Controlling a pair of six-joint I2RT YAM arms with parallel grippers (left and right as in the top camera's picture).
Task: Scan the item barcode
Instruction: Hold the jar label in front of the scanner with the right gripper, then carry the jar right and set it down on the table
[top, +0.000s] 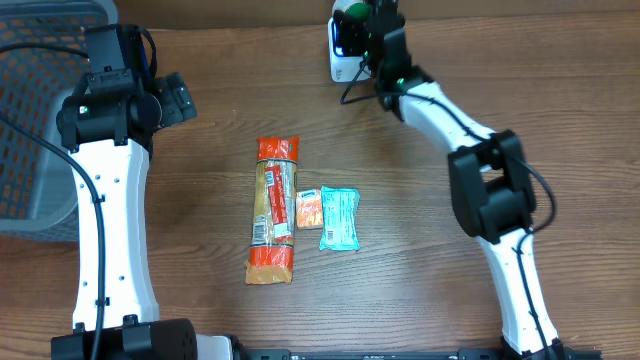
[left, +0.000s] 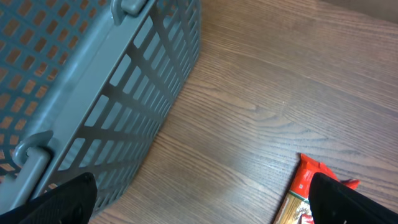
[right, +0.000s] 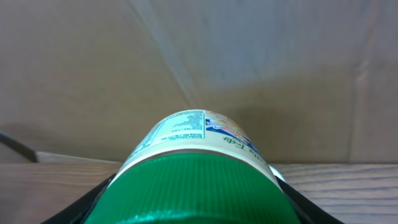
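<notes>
My right pincer (top: 366, 22) is clamped on the green-lidded jar (right: 199, 146). I grip it around the cap, I judge so that the printed label stays uncovered. I hold it at the far edge of the table, just at the scanner (top: 340, 52), to show the barcode. My left pincer (top: 172, 96) hangs wide apart near the basket (top: 35, 130) on the left, clear of the work.

left arm (top: 110, 230): white tubular links, chunky black joint housings, thin black cable down the link, tiny green light. right arm (top: 512, 275): same white-and-black build, black cable, green light near wrist. left pincer (left: 202, 202) fingertips (left: 62, 199) matte black.
</notes>
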